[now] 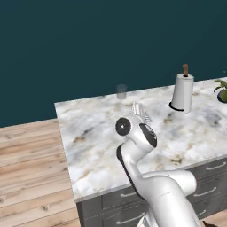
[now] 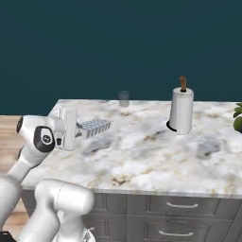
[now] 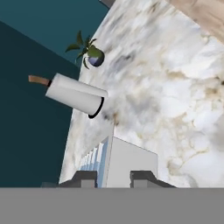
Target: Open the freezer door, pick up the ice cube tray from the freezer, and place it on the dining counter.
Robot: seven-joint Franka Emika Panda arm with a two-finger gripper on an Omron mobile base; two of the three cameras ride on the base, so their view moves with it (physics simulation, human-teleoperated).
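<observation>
The white arm rose from the base and reached forward over the near left part of the dining counter (image 2: 142, 156), the wide marble surface above dark grey drawers (image 2: 182, 205) with silver handles. Its end effector (image 2: 79, 131) was clamped on the ice cube tray (image 2: 94, 126), which it held roughly level, above the surface and clear of it, near the left end (the hand view showed the two dark fingertips (image 3: 84, 178) pressed against the tray's white sides, its pale-blue cells running away along one face). Farther along the surface stood an upright paper towel roll (image 2: 181, 111) on a dark base with a brown post, well apart from the tray. A small grey cup (image 2: 124, 98) stood near the far edge, and a potted plant (image 1: 222, 90) sat toward the right end. Behind everything ran a dark teal wall (image 1: 88, 44); wooden floor (image 1: 31, 173) lay left of the surface.
</observation>
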